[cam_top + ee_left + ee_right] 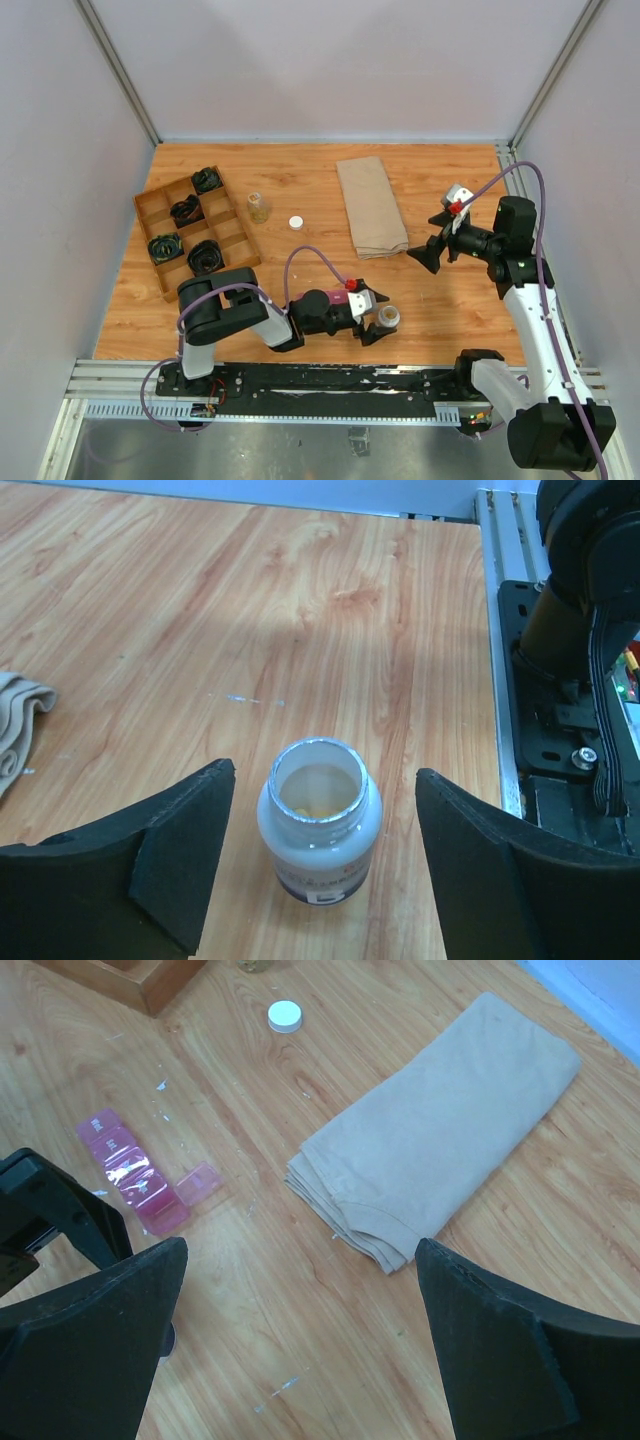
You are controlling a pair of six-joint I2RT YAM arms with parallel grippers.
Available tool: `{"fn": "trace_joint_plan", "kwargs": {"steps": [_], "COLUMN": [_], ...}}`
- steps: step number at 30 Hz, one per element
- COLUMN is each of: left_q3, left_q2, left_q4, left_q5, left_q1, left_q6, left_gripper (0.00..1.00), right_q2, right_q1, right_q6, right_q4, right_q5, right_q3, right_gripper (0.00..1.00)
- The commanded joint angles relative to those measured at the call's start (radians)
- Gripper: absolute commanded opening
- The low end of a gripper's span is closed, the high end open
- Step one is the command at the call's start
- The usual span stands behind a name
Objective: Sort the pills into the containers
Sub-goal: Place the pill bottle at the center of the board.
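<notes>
The left fingers (180, 850) stood well apart, one on each side of an open white bottle (320, 850), with a bare gap of wood between each pad and the bottle's wall, so the left gripper (325, 772) had hold of nothing. That arm lay folded low along the near edge of the table (300, 170), its wrist reaching toward the right, the fingers about a hand's breadth above the wood. A few yellow pills (305, 808) showed through the bottle's mouth. Just beyond the right-hand pad ran the metal rail (505, 680) at the table's edge, leaving little room on that side. The right gripper (300, 1255) hung high over the right half of the table, its arm bent up from the base, its jaws spread as wide as they go and empty. The containers (140, 1175), a pink strip, lay flat on the wood below and to the left of the right fingers, just beside the left arm's black wrist, with one square piece jutting out sideways near the strip's near end. Farther out a folded beige cloth (440, 1120) lay ahead of the right gripper, bare wood between it and the strip. A white cap (285, 1016) sat beyond the strip, a wooden tray (150, 988) near the cap, and a small clear bottle (259, 207) beside that tray.
</notes>
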Motion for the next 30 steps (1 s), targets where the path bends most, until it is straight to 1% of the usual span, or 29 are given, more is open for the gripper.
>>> {"fn": "trace_joint_plan", "kwargs": {"steps": [1,3,5,8,10,12,14,16,18,19,21,22,23,25,30], "left_q3": [-0.064,-0.134,-0.237,-0.325,-0.347,-0.375,-0.417,-0.458,-0.483,-0.479,-0.441,-0.421,-0.413,-0.438,-0.56], "left_q2": [-0.044,-0.1,-0.168,-0.218,-0.248,-0.266,-0.286,-0.317,-0.364,-0.397,-0.47,-0.502,-0.529,-0.574,-0.68], "left_q4": [0.112,0.191,0.302,0.443,0.433,0.431,0.431,0.423,0.34,0.259,0.03,-0.064,-0.117,-0.123,-0.019], "left_q5": [-0.028,-0.027,-0.036,0.026,0.05,0.04,-0.02,-0.111,-0.239,-0.312,-0.436,-0.474,-0.502,-0.51,-0.483], "left_q1": [0.002,0.002,0.002,0.002,0.002,-0.002,-0.019,-0.044,-0.072,-0.089,-0.116,-0.122,-0.127,-0.13,-0.13], "left_q6": [-0.025,-0.051,-0.103,-0.193,-0.257,-0.287,-0.267,-0.216,-0.154,-0.127,-0.088,-0.081,-0.076,-0.074,-0.079], "left_gripper": [0.8,0.86,0.93,0.98,0.99,0.99,0.99,0.99,0.99,0.99,0.99,0.99,0.99,0.99,0.99], "right_q2": [-0.01,-0.019,-0.035,-0.08,-0.094,-0.098,-0.085,-0.06,-0.028,-0.011,0.02,0.031,0.04,0.053,0.087], "right_q1": [-0.019,-0.019,-0.019,-0.019,-0.018,-0.015,-0.002,0.041,0.112,0.148,0.226,0.255,0.278,0.326,0.428], "right_q6": [-0.065,-0.156,-0.256,-0.409,-0.552,-0.723,-0.921,-1.042,-1.066,-1.071,-1.067,-1.059,-1.046,-1.012,-0.932], "right_q4": [-0.033,-0.091,-0.147,-0.202,-0.287,-0.435,-0.611,-0.699,-0.708,-0.7,-0.679,-0.665,-0.651,-0.614,-0.512], "right_q5": [-0.103,-0.158,-0.21,-0.306,-0.375,-0.425,-0.44,-0.402,-0.329,-0.286,-0.203,-0.169,-0.138,-0.084,0.06], "right_q3": [-0.005,0.001,0.0,-0.042,-0.06,-0.05,-0.031,-0.025,-0.032,-0.035,-0.042,-0.047,-0.054,-0.067,-0.108], "right_gripper": [0.99,0.99,0.99,0.99,0.99,0.99,0.99,0.99,0.99,0.99,0.99,0.99,0.99,0.99,1.0]}}
